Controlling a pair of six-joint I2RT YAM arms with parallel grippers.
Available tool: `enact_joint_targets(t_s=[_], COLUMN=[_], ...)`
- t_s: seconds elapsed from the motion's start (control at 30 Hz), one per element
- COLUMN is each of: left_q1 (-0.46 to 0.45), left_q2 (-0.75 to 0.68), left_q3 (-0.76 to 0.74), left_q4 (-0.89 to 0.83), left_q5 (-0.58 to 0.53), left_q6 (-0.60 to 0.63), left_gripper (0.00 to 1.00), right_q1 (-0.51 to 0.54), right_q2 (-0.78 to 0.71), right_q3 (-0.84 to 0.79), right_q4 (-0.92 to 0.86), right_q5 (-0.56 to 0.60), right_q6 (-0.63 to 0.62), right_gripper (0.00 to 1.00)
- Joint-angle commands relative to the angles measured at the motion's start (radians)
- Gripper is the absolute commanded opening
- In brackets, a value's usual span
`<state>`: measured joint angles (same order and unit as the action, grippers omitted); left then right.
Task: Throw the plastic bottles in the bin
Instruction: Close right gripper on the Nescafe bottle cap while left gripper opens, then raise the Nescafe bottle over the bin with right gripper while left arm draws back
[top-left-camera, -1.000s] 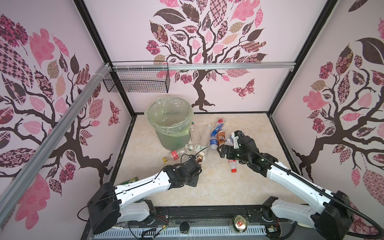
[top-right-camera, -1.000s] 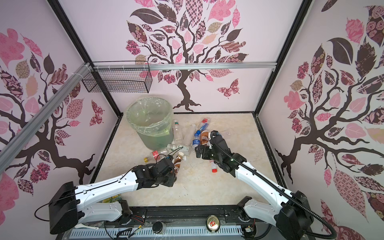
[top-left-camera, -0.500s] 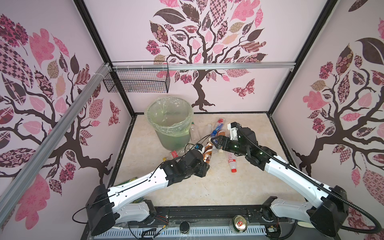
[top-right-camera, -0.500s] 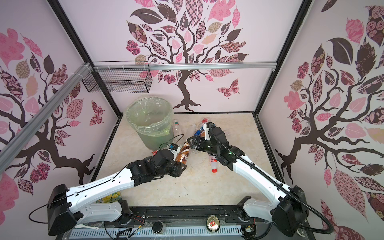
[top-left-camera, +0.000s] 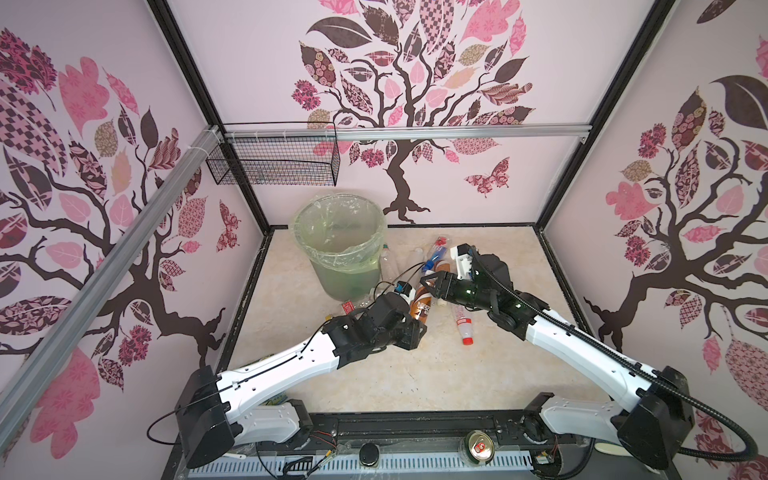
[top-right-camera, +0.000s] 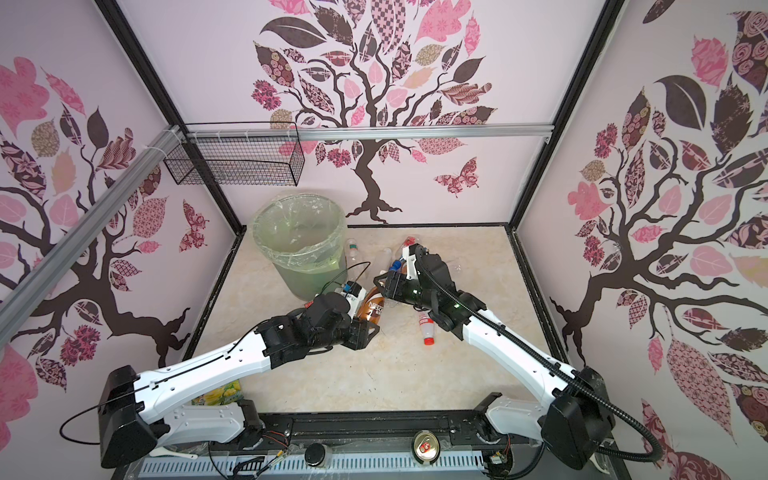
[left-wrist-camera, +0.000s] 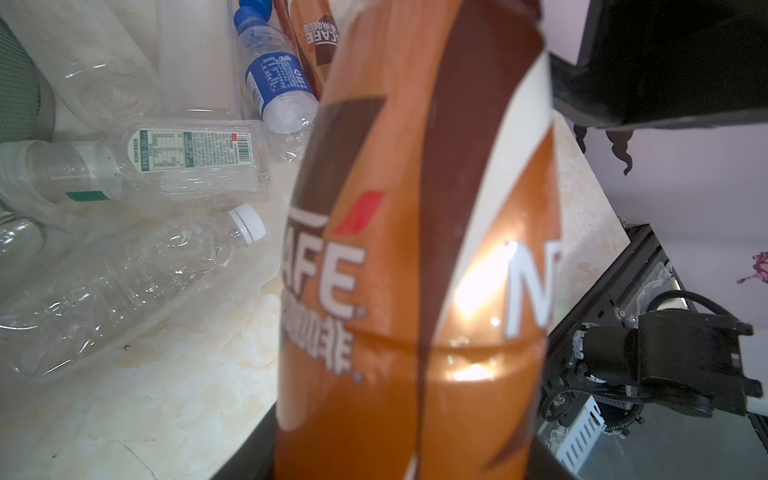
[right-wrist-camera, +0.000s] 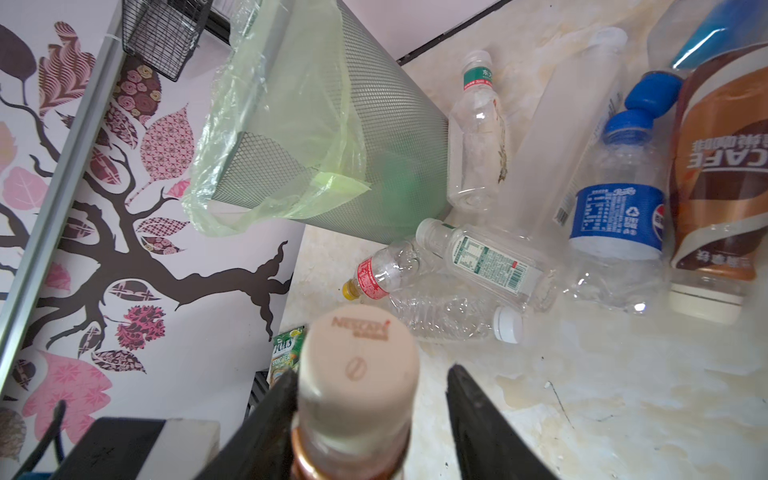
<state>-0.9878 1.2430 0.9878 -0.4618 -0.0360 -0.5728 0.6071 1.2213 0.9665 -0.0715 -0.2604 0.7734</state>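
The mesh bin (top-left-camera: 345, 278), lined with a pale green bag, stood at the back left of the marble tabletop (top-left-camera: 415, 374). In front of it the left gripper (top-left-camera: 411, 330) was clamped on a brown Nescafé coffee bottle (top-left-camera: 420, 309), holding it tilted above the table. The right gripper (top-left-camera: 430, 284) straddled the bottle's beige cap (right-wrist-camera: 359, 353), one finger (right-wrist-camera: 274, 399) against it and a gap showing at the other. Loose bottles lay by the bin's base, among them a second coffee bottle (right-wrist-camera: 715, 187) and a blue-labelled clear bottle (right-wrist-camera: 615, 208). A small red-capped bottle (top-left-camera: 463, 330) lay apart, nearer the front.
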Motion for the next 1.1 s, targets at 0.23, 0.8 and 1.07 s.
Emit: enact_joint_targets(t_s=[0.23, 0.8, 1.07], left_q1=[0.058, 0.167, 0.173], left_q2=[-0.054, -0.322, -0.336], left_q3=[0.043, 0.325, 0.472], left_q4=[-0.041, -0.262, -0.259], left_q5=[-0.039, -0.436, -0.563], left_q6=[0.024, 0.103, 0.161], left_gripper=[0.84, 0.98, 0.98], right_q1=[-0.003, -0.003, -0.004], right_q2=[0.044, 0.191, 0.249], right_q3=[0.068, 0.63, 0.82], right_q4=[0.025, 0.221, 0.398], right_q5=[0.05, 0.499, 0.703], right_q6=[-0.007, -0.333, -0.427], right_gripper=[0.27, 0.21, 0.24])
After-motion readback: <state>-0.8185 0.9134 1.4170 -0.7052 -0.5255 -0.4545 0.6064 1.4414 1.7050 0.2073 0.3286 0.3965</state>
